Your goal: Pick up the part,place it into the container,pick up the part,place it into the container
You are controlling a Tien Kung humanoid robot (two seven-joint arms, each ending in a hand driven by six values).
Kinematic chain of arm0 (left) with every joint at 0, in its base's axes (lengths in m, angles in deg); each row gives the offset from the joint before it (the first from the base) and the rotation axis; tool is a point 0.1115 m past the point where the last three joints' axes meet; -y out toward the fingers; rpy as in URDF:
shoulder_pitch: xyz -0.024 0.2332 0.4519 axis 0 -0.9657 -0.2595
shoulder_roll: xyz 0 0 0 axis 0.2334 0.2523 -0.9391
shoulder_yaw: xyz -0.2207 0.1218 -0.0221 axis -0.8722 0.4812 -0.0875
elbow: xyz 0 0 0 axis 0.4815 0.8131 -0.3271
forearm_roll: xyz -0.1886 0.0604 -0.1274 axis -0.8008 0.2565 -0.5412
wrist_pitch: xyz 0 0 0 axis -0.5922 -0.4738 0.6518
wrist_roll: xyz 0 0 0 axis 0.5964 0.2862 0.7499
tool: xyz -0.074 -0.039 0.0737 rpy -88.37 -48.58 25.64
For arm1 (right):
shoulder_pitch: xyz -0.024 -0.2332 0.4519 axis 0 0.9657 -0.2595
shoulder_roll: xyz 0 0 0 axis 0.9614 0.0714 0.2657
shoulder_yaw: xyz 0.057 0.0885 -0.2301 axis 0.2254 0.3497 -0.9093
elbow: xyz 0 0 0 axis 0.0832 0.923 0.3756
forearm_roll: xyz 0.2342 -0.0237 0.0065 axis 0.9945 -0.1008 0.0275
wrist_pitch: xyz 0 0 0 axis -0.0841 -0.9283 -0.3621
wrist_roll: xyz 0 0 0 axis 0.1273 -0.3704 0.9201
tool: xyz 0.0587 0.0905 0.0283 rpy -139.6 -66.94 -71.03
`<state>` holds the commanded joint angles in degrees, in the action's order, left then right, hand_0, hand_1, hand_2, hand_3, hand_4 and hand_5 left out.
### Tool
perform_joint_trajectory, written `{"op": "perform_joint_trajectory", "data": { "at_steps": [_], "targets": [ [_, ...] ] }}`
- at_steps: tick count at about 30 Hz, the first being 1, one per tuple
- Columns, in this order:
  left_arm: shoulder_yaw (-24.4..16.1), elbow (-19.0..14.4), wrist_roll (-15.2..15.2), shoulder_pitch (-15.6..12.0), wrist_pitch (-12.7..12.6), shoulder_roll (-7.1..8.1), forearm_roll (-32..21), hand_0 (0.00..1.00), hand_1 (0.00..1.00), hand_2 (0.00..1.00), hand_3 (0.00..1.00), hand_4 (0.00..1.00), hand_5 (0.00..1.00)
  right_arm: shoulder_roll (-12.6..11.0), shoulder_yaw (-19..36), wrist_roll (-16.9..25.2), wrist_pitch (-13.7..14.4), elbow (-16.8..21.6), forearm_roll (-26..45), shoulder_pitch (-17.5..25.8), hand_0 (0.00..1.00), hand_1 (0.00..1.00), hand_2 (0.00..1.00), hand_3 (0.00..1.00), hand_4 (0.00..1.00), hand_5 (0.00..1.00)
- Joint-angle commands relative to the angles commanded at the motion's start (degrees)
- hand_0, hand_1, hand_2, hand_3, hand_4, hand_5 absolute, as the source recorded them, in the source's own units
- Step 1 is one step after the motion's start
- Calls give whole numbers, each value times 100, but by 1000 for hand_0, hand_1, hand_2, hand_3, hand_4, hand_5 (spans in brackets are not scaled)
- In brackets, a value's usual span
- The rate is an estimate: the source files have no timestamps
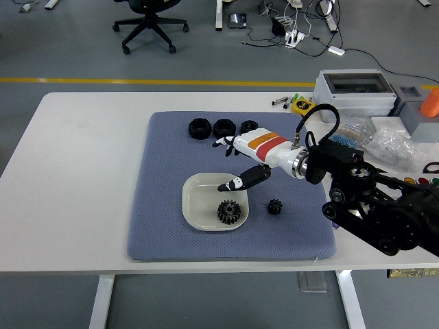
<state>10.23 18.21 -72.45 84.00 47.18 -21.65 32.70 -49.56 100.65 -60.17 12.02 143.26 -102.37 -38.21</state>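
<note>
My right robot hand (236,161) hovers empty, fingers spread, over the dish's far right edge. The large toothed black gear (232,212) lies inside the glossy rounded-square dish (195,202); a smaller gear (275,206) sits right of it on the dimpled blue mat (164,219).

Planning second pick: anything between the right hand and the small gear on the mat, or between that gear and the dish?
Nothing visible. The right hand hangs open above the mat; the small gear lies alone just right of the dish, bare mat between.
</note>
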Motion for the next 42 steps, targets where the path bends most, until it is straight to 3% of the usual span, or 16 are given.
{"op": "perform_joint_trajectory", "data": {
  "at_steps": [6,7,11,12,18,19,24,25,26,42],
  "targets": [
    [116,9,-42,-16,-29,9,-188,742,681,632,584,641,623,-461,130,129,-274,330,-207,270,599,584,655,777,998,766],
    [129,12,-50,-24,-35,8,-219,742,681,632,584,641,623,-567,137,153,-293,422,-294,364,481,543,629,759,998,714],
    [167,14,-64,-23,-44,0,-257,742,681,632,584,641,623,-745,100,234,-243,547,-486,573,481,543,629,759,998,714],
    [177,13,-67,-21,-44,0,-264,742,681,631,584,639,623,-758,89,245,-223,545,-502,599,406,524,623,665,998,630],
    [174,13,-66,-28,-44,-16,-255,742,681,631,584,639,623,-710,121,244,65,275,-568,839,406,524,623,665,998,630],
    [176,12,-67,-30,-44,-18,-261,742,681,632,582,638,622,-698,123,237,121,229,-574,859,333,487,598,609,998,554],
    [181,12,-68,-36,-47,-29,-274,742,681,632,582,638,622,-645,47,210,366,-21,-576,927,333,487,598,609,998,554],
    [183,12,-69,-38,-48,-30,-280,741,681,632,583,638,624,-636,33,208,389,-53,-577,934,304,458,558,565,951,488],
    [181,12,-68,-40,-47,-32,-281,741,681,632,583,638,624,-617,12,205,426,-108,-564,944,304,458,558,565,951,488],
    [147,2,-48,-45,-28,-57,-205,741,685,632,582,638,623,-437,-101,261,660,-661,-88,1062,283,441,536,536,926,485]
  ]
}}
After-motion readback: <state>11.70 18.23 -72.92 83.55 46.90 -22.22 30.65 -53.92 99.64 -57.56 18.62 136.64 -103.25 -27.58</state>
